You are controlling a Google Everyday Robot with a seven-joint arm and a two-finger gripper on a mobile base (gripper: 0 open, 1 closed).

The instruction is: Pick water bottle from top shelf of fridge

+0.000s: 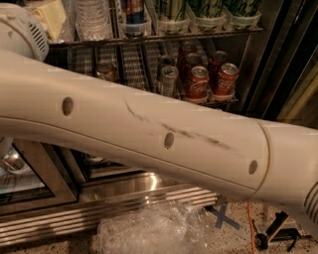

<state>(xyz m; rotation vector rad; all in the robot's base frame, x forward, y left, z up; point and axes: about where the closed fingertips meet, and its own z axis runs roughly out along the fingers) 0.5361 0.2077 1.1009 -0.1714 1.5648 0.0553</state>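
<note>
The fridge [278, 64] stands open ahead, with wire racks inside. On the upper rack [164, 35] in view, at the top left, I see the ribbed clear lower part of the water bottle [93, 20]; its cap and label are cut off by the top edge. My white arm link [149, 134] crosses the whole view from left to right, in front of the fridge's lower part. My gripper shows at the top left, partly out of view.
Red soda cans [198, 82] and a silver can [169, 79] stand on the rack below. Green cans [171, 15] stand right of the bottle. The louvred base grille [99, 213], crumpled clear plastic [154, 230], a blue X mark [223, 216] and an orange cable [251, 233] are at floor level.
</note>
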